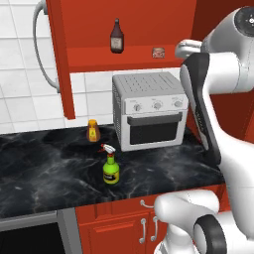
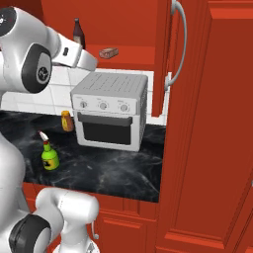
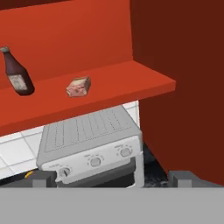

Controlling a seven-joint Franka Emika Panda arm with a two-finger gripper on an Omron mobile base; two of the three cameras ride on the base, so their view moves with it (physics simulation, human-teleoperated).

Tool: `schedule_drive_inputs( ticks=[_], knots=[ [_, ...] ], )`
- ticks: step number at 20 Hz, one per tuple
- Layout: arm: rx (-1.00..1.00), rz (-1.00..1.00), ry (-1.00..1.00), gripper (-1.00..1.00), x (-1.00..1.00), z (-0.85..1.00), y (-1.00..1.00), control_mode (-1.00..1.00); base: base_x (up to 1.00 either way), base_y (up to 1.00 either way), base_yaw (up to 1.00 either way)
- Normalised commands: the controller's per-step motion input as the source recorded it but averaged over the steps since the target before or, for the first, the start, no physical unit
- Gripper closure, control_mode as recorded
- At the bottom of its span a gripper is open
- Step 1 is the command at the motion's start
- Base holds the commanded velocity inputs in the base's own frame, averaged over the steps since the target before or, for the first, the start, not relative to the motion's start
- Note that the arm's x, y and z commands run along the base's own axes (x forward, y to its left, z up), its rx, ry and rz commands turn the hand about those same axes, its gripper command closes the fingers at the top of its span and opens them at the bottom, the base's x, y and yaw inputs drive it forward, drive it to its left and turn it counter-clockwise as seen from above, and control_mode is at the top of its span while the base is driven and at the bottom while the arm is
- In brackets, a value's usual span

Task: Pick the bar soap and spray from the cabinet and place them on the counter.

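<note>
The spray (image 1: 110,167) is seen upright on the black surface (image 1: 44,173), near its front edge, apart from a small orange bottle (image 1: 93,131) set further back & a silver toaster oven (image 1: 149,110) toward the rear. The bar soap (image 3: 78,86) is shown lying flat on the shelf of the red cabinet (image 1: 89,25), mid-shelf toward its front edge, w/ a dark brown bottle (image 3: 16,73) standing well apart to one side. The pincer (image 3: 112,179) is held w/ fingers spread wide, nothing between them, short of the shelf.
</note>
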Motion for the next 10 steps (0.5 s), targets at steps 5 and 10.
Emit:
schedule_drive_inputs(
  ticks=[5, 10],
  knots=[
    [0.11, 0.06, -0.02, -1.0, 0.4, -0.09, 0.0, -1.0, 0.0, 0.0, 0.0],
    [0.06, 0.07, -0.06, -1.0, 0.3, -0.01, 0.0, -1.0, 0.0, 0.0, 0.0]
  ],
)
